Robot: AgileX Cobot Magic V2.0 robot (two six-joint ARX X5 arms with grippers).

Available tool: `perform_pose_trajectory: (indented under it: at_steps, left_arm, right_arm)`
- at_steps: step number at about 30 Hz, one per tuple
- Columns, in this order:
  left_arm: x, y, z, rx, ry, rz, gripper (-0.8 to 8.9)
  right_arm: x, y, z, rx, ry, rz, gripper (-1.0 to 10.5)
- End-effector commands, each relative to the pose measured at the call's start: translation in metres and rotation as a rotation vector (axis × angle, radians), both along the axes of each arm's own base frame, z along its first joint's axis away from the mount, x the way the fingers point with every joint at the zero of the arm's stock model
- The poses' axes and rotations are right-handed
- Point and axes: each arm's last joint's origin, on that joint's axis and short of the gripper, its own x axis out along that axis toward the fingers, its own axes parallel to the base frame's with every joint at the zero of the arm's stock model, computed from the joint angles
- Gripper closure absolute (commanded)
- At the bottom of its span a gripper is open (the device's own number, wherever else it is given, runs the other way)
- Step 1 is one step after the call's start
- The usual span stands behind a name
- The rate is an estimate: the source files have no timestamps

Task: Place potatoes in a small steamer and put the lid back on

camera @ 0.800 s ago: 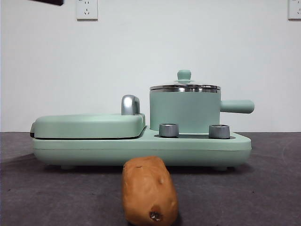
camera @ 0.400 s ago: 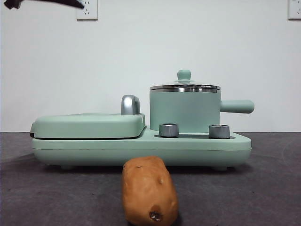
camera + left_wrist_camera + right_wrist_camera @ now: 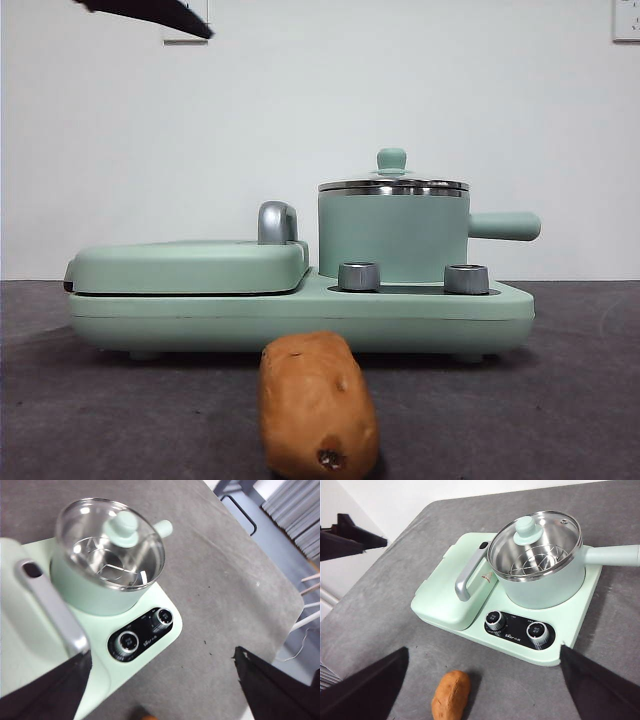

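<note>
The orange-brown potato (image 3: 318, 405) lies on the grey table in front of the appliance, dark spot toward the camera; it also shows in the right wrist view (image 3: 450, 696). The small mint-green steamer (image 3: 393, 235) stands on the appliance's right side with its handle pointing right. The glass lid (image 3: 392, 184) with its green knob sits on it, as the wrist views show (image 3: 111, 536) (image 3: 536, 537). My left gripper (image 3: 162, 655) is open and empty, high above the appliance; it is the black tip (image 3: 150, 12) at the top left of the front view. My right gripper (image 3: 484, 651) is open and empty, high above the table's front.
The steamer stands on a mint-green appliance base (image 3: 300, 315) with two steel dials (image 3: 359, 276). A flat green griddle cover (image 3: 190, 265) with a chrome handle (image 3: 277, 222) takes up its left half. The table's edge (image 3: 280, 575) lies beyond the steamer's handle side.
The black tip at the top left of the front view has moved right and come further into the picture. The potato, steamer and lid have not moved.
</note>
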Motion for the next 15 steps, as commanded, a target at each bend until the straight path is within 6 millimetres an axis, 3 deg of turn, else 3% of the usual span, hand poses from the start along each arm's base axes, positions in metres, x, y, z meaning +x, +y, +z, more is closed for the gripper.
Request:
perform_pose_trajectory:
  at_steps: [1,9,15]
  left_arm:
    - [0.009,-0.015,0.006,0.024,-0.048,-0.028,3.45]
    - [0.036,-0.061,0.009,0.1,-0.109,-0.064,3.46]
    - [0.063,-0.096,0.001,0.185,-0.163,-0.004,3.46]
  right_arm:
    - [0.0,0.0,0.005,0.008,-0.009,-0.004,4.4]
    - [0.0,0.0,0.005,0.015,-0.002,-0.008,4.4]
    - [0.0,0.0,0.005,0.015,-0.003,-0.008,4.4]
